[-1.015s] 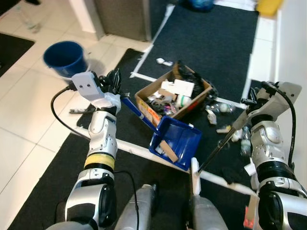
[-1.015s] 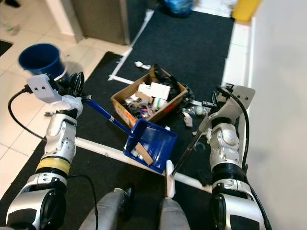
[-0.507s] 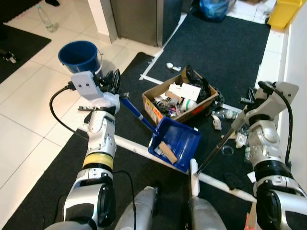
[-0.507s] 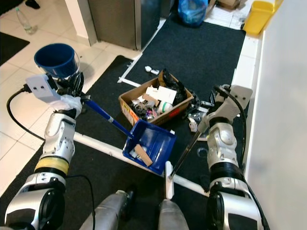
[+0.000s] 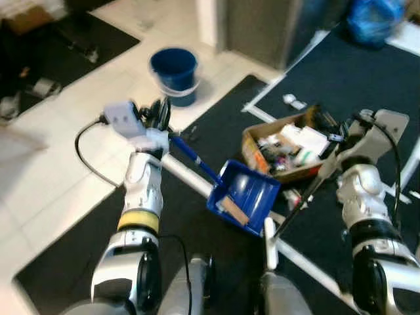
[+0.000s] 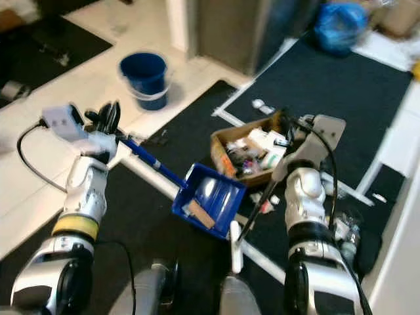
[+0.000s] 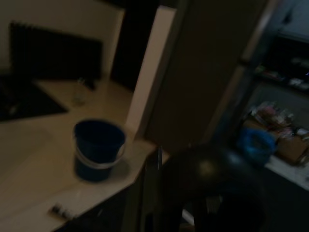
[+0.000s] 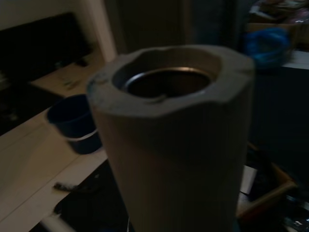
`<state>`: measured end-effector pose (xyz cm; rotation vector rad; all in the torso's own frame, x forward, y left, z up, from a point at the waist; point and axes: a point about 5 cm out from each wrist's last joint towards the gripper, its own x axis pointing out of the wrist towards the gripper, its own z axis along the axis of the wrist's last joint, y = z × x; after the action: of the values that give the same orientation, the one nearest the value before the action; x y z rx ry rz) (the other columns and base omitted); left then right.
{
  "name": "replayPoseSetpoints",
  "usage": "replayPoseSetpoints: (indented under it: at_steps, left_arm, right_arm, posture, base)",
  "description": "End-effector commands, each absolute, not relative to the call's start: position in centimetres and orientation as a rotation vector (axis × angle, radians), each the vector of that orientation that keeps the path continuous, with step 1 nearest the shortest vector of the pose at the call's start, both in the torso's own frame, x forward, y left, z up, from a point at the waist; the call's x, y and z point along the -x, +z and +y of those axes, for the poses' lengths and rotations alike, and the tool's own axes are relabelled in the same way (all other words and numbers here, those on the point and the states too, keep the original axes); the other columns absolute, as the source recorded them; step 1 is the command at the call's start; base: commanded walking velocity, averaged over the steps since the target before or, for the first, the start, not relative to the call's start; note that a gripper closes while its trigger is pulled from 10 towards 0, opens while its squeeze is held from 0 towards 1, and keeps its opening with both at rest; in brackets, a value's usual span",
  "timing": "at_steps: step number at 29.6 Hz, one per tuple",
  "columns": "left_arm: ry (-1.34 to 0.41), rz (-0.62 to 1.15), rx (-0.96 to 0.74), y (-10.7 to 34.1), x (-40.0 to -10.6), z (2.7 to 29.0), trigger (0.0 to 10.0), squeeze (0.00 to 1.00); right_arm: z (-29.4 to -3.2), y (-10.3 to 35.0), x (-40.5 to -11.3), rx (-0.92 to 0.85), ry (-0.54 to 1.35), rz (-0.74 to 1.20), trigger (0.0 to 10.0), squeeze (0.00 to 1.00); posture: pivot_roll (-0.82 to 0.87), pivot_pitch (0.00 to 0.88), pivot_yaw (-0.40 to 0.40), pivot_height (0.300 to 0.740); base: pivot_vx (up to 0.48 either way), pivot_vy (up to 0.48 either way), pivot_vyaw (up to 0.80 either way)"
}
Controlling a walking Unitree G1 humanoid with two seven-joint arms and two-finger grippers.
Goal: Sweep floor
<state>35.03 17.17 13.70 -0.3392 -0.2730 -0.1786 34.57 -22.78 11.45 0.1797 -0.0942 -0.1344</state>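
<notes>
Left end effector (image 5: 159, 117) pinches the blue dustpan (image 5: 244, 195) handle at its top end; right end effector (image 5: 336, 159) clamps the broom handle (image 5: 303, 200).

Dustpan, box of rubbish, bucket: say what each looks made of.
Dustpan: likely moulded plastic, glossy blue with a sheen on its tray. Box of rubbish: corrugated cardboard by its matt brown walls and open flaps. Bucket: probably plastic, uniform dark blue with a pale hoop handle.
</notes>
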Motion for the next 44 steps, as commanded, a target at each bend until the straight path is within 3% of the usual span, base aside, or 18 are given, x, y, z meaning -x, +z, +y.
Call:
replayPoseSetpoints:
  at_steps: [1,7,16,23,37,44]
  left_arm:
    - [-0.204,-0.276,0.431,13.8,-35.2,16.2,10.0,0.00]
    - [-0.263,-0.254,0.437,13.6,-35.2,15.2,10.0,0.00]
    - [-0.318,-0.238,0.442,13.3,-35.1,14.1,10.0,0.00]
    - [-0.326,-0.229,0.441,13.2,-35.1,14.1,10.0,0.00]
    - [-0.347,-0.194,0.455,12.3,-34.8,13.9,10.0,0.00]
    - [-0.304,-0.157,0.437,11.1,-34.5,15.1,10.0,0.00]
  right_arm:
    - [-22.9,10.9,-34.4,-0.251,-0.177,-0.082,10.0,0.00]
    - [-23.5,10.7,-34.5,-0.221,-0.218,-0.046,10.0,0.00]
    - [-23.6,10.8,-34.6,-0.226,-0.218,-0.049,10.0,0.00]
    - [-23.6,10.7,-34.6,-0.226,-0.233,-0.047,10.0,0.00]
    - [-23.3,10.4,-34.8,-0.226,-0.238,-0.019,10.0,0.00]
    - [-23.0,8.9,-34.3,-0.200,-0.247,0.033,10.0,0.00]
  posture:
    - [0.09,0.097,0.002,0.740]
    - [0.08,0.091,0.001,0.740]
    - [0.08,0.085,0.003,0.740]
    - [0.08,0.087,0.004,0.740]
    - [0.09,0.070,0.005,0.740]
    - [0.09,0.048,-0.004,0.740]
  base:
    - [0.000,0.000,0.00]
    - [0.000,0.000,0.00]
    - [0.000,0.000,-0.74]
    - [0.000,0.000,-0.16]
    - [0.000,0.000,-0.78]
    - [0.000,0.000,0.00]
